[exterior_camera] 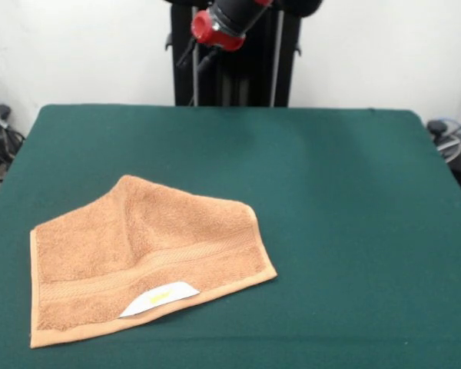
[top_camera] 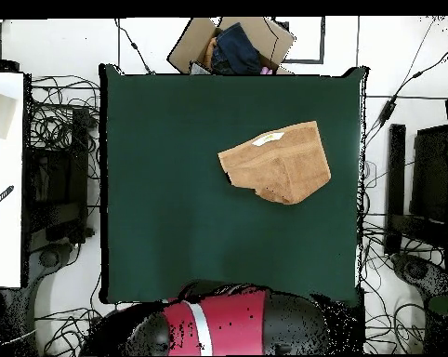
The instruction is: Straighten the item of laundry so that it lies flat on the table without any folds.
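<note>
**Towel folded on table, arm drawn back**

The table [exterior_camera: 330, 192] carries the towel [exterior_camera: 150, 257] near its front-left in the front view, far corner folded over, white label [exterior_camera: 160, 298] showing. The gripper [exterior_camera: 200, 55] hangs well apart above the far edge, holding nothing; its fingers are open.

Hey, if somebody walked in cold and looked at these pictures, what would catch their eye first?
First, the orange-tan towel on the dark green table, lying toward the near left in the front view, one part folded over, its white label at the near edge. Then the red and black arm drawn back at the top, clear of the towel. The overhead view adds a cardboard box beyond the table's far edge.
</note>
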Available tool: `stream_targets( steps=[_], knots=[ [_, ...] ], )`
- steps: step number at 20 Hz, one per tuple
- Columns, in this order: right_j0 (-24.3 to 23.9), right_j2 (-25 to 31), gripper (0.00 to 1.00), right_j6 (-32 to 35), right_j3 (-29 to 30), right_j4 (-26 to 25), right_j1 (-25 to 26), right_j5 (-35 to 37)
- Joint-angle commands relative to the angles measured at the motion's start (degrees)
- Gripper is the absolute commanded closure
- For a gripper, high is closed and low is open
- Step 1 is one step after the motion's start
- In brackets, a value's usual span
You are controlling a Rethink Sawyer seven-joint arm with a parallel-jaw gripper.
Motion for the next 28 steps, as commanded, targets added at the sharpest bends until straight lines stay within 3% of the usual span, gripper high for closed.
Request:
stream_targets(
  steps=[1, 13, 28],
  knots=[
    [-0.93, -0.91, 0.0, -12.76, -7.73, 3.81, 1.43, -3.73],
    [-1.31, -0.22, 0.0, -21.32, -16.81, 6.55, 6.63, -3.12],
    [0.56, -0.68, 0.0, -22.38, -22.54, 5.72, 11.29, -3.4]
  ],
)
